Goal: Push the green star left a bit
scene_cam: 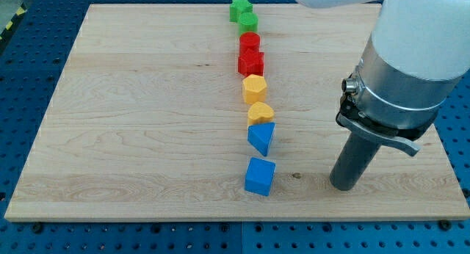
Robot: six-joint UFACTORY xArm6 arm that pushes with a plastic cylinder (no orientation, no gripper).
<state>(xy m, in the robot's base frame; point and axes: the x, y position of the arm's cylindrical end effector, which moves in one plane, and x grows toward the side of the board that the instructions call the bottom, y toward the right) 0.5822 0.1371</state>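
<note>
The green star (239, 7) lies at the view's top of the wooden board, at the head of a line of blocks. A green round block (248, 21) touches it just below. My tip (345, 186) rests on the board at the view's lower right, far below and to the right of the green star. It stands about a hand's width right of the blue cube (260, 176) and touches no block.
Below the green blocks the line runs down: a red round block (250, 42), a red star (251, 62), a yellow hexagon (254, 87), a yellow heart, a blue triangle (262, 137). The wooden board (132, 122) lies on a blue perforated table.
</note>
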